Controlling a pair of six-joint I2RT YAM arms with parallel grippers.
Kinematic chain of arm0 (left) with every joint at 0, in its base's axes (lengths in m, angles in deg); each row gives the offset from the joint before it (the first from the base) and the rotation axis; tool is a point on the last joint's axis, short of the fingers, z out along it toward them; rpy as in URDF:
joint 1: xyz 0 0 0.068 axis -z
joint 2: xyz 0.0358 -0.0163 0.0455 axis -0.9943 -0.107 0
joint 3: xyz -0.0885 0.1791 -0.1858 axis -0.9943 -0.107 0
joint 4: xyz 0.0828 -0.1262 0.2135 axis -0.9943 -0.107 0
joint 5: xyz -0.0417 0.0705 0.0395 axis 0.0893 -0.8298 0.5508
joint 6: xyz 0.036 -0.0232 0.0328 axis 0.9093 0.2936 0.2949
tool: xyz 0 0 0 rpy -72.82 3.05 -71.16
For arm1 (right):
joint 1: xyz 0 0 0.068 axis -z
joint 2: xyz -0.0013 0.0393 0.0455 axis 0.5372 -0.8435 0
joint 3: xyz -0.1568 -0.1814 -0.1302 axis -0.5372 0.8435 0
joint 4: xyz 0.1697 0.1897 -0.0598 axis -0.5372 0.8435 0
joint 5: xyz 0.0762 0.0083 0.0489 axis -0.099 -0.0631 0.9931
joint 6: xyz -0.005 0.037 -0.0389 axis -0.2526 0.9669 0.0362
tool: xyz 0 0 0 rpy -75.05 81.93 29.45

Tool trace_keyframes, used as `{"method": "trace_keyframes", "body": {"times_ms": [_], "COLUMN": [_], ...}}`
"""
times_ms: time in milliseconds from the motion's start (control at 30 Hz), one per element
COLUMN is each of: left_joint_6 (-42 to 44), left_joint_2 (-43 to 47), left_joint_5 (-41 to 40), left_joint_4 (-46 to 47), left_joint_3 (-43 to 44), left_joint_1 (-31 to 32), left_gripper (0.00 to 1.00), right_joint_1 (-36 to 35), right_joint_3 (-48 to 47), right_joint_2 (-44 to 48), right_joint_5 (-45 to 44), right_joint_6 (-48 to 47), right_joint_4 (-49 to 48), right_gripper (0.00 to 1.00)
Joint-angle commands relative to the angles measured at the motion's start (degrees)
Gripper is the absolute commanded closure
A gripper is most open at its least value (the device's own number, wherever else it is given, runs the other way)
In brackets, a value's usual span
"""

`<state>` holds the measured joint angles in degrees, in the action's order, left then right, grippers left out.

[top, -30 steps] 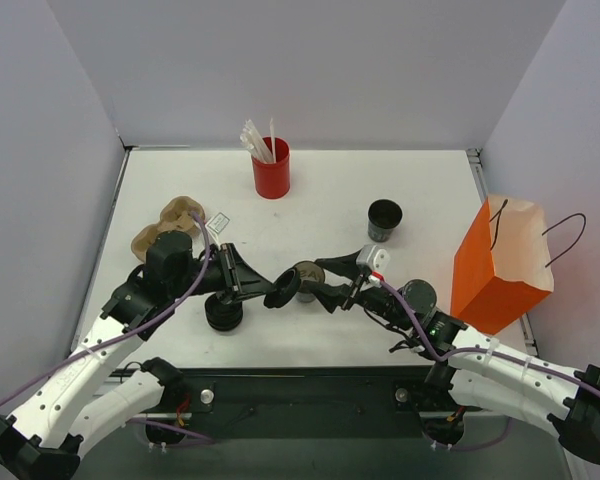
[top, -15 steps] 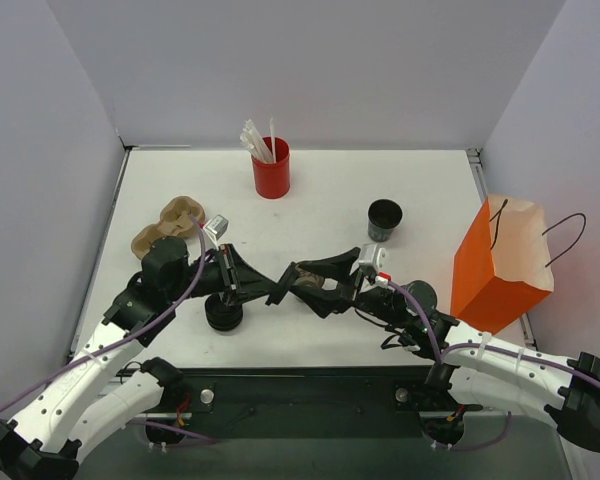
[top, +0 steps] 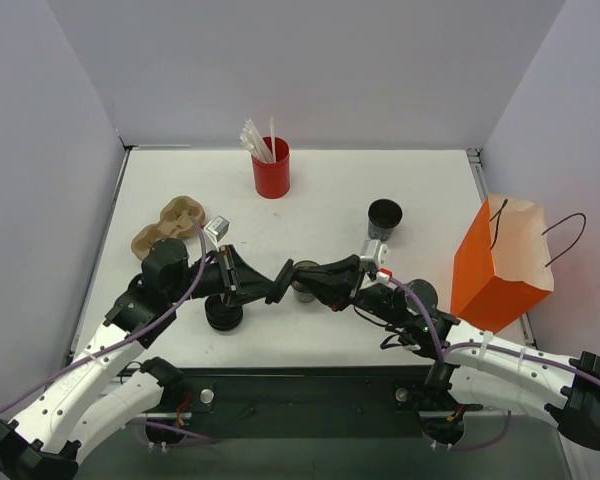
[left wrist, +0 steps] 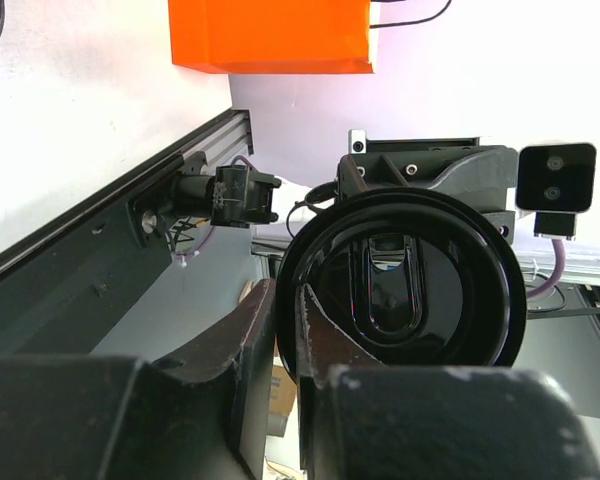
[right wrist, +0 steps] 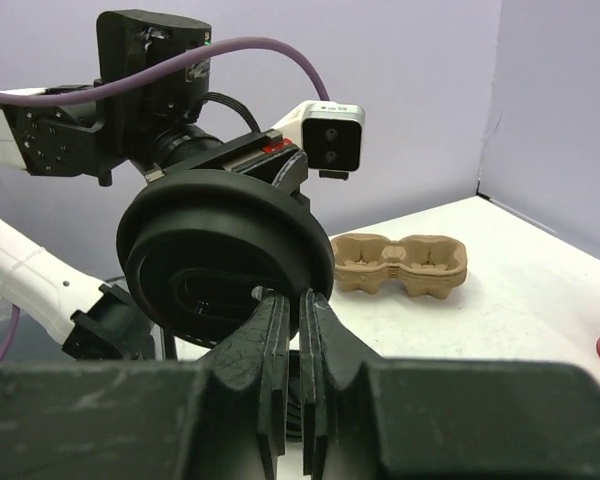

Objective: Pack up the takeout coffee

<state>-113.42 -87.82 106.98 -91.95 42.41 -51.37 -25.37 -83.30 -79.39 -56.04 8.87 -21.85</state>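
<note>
Lid (left wrist: 410,275) pinched by its rim mid-table: my left gripper (left wrist: 288,296) and right gripper (right wrist: 292,300) both clamp it, just beside one cup (top: 303,291). Second cup (top: 384,218) stands open behind my right, well apart; bag (top: 500,268) sits at the table's (top: 330,190) right edge.

1. Centre: left gripper (left wrist: 285,320) and right gripper (right wrist: 292,305) both pinch one black lid (left wrist: 410,290); their arms bar the table (top: 330,190) from 5 to 8 o'clock.
2. 12 o'clock: red straw cup (top: 271,168); bare lanes either side.
3. 2 o'clock: open black cup (top: 384,219).
4. 3–4 o'clock: orange bag (top: 500,265).
5. 9 o'clock: cardboard carrier (top: 168,225); 8 o'clock: lid stack (top: 223,315).
</note>
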Motion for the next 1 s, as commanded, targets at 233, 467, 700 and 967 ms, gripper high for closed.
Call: {"method": "trace_keyframes", "body": {"times_ms": [233, 467, 700, 967], "left_joint_6": [13.99, 34.31, 48.28, 52.52], "left_joint_2": [-0.06, -4.8, -4.9, 2.55], "left_joint_5": [-8.21, -32.89, -47.94, -52.0], "left_joint_4": [-5.14, -26.86, -27.68, -21.88], "left_joint_3": [3.61, 16.52, 14.7, 3.2], "left_joint_1": [-0.94, -1.38, -1.38, -1.38], "left_gripper": [0.25, 0.09, 0.03, 0.03], "right_joint_1": [-0.23, 7.14, 14.62, 15.24], "right_joint_3": [-17.55, -32.59, -43.75, -57.55], "right_joint_2": [4.67, -4.71, -17.64, -34.52], "right_joint_5": [-19.92, -22.86, -16.45, -12.74], "right_joint_6": [6.48, 12.36, 14.23, 13.08], "right_joint_4": [34.95, 71.13, 86.38, 102.21], "right_gripper": [1.0, 1.0, 1.0, 1.0]}}
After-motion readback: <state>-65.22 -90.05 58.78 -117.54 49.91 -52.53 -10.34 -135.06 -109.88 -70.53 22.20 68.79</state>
